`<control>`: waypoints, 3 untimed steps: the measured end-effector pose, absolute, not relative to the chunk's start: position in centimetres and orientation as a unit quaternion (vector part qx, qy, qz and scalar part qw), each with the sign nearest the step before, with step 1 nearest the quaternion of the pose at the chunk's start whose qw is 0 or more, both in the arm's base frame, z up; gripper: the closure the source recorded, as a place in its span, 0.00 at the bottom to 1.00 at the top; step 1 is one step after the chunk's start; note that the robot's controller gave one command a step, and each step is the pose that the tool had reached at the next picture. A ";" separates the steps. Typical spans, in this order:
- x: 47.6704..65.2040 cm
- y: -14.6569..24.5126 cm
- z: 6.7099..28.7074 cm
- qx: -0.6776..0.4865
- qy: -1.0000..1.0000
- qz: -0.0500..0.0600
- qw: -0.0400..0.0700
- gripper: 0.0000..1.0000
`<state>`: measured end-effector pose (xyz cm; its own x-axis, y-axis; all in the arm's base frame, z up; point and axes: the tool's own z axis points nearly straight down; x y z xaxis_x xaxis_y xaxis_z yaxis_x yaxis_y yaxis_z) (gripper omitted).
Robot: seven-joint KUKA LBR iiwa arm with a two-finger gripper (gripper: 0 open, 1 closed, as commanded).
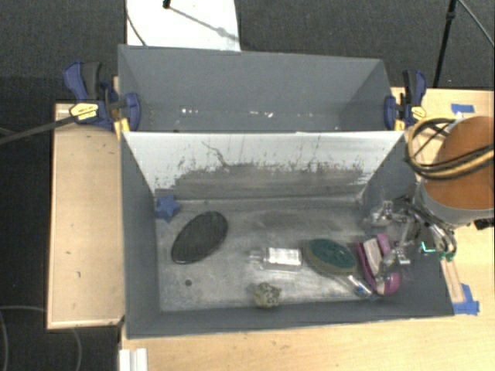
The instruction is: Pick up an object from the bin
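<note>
**Pick status: tool at the purple thing, lift not confirmed**

1. Target. The purple thing (384,278) lies on the bin (232,178) floor at the right end, close to the front wall. It shows a pink and white part on its left side, and a small blue-and-white scrap lies just beside it.

2. Tool. The tool (396,242) is low inside the bin, directly above and against the purple thing. Whether it is wide or narrow cannot be told, because the metal parts overlap the thing. A grasp cannot be confirmed.

3. Neighbours. The green disc (331,255) lies just left of the purple thing. Further left is a clear piece (280,257), with a brown lump (267,293) near the front wall. A black oval (199,236) lies well apart at the left end.

4. Progress. Judged from this layout, the approach is complete and the tool is at working depth. Everything appears to rest on the floor. Remaining steps are to secure the purple thing and raise it clear of the bin. The green disc is close enough to be disturbed.
</note>
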<state>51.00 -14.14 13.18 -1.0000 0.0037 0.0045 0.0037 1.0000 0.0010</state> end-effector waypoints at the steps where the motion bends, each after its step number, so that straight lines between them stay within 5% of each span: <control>1: 52.7 -3.8 7.2 0.063 -0.998 0.000 -0.003 0.00; 2: 52.8 -4.2 7.4 0.062 -0.998 0.001 -0.005 1.00; 3: 51.1 -6.6 20.9 0.120 -0.993 0.001 -0.005 1.00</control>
